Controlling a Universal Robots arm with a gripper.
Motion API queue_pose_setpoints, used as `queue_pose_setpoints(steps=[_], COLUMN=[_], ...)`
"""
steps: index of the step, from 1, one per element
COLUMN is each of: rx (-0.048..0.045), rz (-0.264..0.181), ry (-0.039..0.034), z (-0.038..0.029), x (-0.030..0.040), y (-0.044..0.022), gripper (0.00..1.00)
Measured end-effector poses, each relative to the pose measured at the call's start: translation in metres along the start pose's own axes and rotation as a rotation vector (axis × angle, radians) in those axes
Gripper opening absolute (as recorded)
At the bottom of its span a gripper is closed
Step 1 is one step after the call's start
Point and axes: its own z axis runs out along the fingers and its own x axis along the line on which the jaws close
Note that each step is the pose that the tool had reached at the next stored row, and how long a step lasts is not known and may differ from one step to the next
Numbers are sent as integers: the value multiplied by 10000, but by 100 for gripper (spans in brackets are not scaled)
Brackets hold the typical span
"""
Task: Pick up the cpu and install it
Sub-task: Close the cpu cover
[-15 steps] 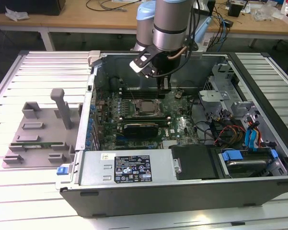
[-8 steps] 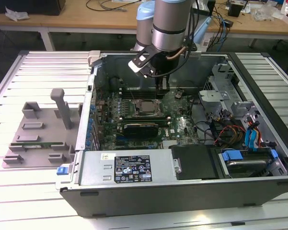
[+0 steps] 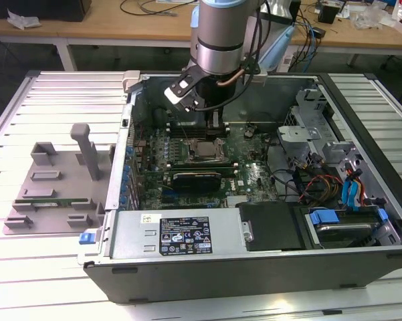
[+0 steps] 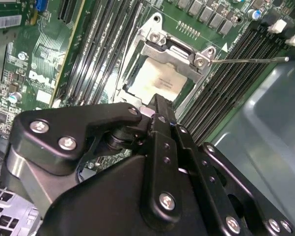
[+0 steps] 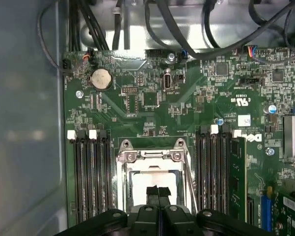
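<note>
The cpu (image 4: pixel 159 81) is a pale silvery square lying flat in the motherboard socket, with the metal retention frame (image 4: pixel 179 49) around its far edge. It is also visible in the first wrist view (image 5: pixel 137 183) and in the exterior view (image 3: pixel 206 148). My gripper (image 5: pixel 158 192) hangs inside the open computer case directly over the cpu. Its two black fingers (image 5: pixel 152 196) are pressed together with nothing between them. In the second wrist view the gripper (image 4: pixel 156 101) ends just at the cpu's near edge. Whether the fingertips touch the chip is not visible.
Black memory slots (image 5: pixel 91 172) flank the socket on both sides, and a thin socket lever (image 4: pixel 250 60) sticks out sideways. A grey plastic fixture (image 3: pixel 53 180) sits on the table at the exterior view's left. The power supply (image 3: pixel 180 234) and drive cage (image 3: pixel 341 194) line the case.
</note>
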Motion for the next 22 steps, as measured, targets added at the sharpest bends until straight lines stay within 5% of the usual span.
queue_pose_setpoints(steps=[4, 8, 13, 22], rx=[-1, -4, -7, -12], rz=[-306, -1439, -3362, -5809], ry=[0, 3, 18, 34], z=[1, 2, 4, 4], x=[0, 0, 0, 0], y=[0, -1, -1, -1], gripper=[11, 11, 11, 11])
